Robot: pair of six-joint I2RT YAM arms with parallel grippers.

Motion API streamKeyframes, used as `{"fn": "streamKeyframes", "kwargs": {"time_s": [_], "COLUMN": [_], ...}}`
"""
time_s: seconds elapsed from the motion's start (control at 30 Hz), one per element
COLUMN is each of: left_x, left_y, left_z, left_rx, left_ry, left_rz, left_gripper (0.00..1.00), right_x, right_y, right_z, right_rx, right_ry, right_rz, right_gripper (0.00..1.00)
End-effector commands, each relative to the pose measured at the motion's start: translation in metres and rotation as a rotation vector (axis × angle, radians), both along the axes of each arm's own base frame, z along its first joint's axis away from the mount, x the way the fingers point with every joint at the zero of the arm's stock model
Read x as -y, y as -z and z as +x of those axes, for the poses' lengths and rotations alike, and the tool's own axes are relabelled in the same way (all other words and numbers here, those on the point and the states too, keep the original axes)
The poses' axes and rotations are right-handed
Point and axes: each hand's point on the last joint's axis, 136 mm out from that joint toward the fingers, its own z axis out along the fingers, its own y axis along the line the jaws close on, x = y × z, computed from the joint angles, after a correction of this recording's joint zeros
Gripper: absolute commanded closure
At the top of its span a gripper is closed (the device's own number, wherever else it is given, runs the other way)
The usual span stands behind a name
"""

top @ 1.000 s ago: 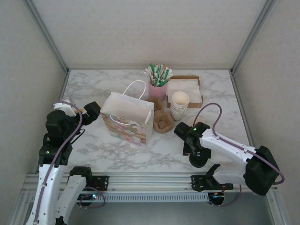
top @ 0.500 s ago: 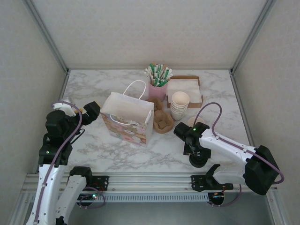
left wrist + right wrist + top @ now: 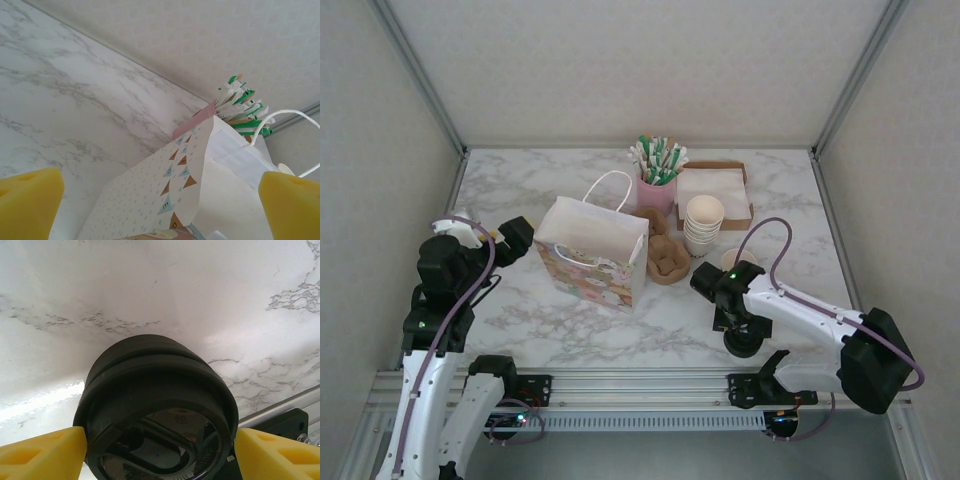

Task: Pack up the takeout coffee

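Lower centre, right wrist view: round black plastic lid (image 3: 150, 385), judged light, slick, crushable; right gripper (image 3: 160, 447) brackets its rim, the proper hold; grip unconfirmed.

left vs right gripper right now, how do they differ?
The left gripper is raised and aimed at the paper bag; the right gripper points down at the table. The left gripper's jaws stand wide with nothing between them; the right gripper's fingers flank a black lid, grip unclear. Both have yellow pads.
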Motion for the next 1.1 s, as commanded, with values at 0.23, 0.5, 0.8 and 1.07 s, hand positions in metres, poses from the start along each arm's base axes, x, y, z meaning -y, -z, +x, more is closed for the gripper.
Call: {"fn": "streamKeyframes", "kwargs": {"time_s": [0.23, 0.5, 0.8, 1.07], "left_x": [-0.005, -0.005, -0.006, -0.006], "left_y": [0.006, 0.006, 0.006, 0.005], "left_z": [0.000, 0.000, 0.000, -0.001], "left_rx": [-0.021, -0.021, -0.019, -0.016], "left_ry": [-0.027, -0.028, -0.029, -0.030], "left_rz": [-0.002, -0.001, 0.000, 0.000], "left_gripper": [0.00, 0.00, 0.00, 0.00], "right_x": [0.003, 0.001, 0.001, 0.003], "right_y": [0.008, 0.000, -0.023, -0.023], "right_z": [-0.002, 0.001, 0.006, 0.003], "right_rx": [0.009, 0.035, 0.080, 0.092], "right_ry": [0.009, 0.007, 0.001, 0.053], "right_rz": [-0.017, 0.008, 0.019, 0.042], "right_gripper": [0.25, 0.33, 0.33, 0.19]}}
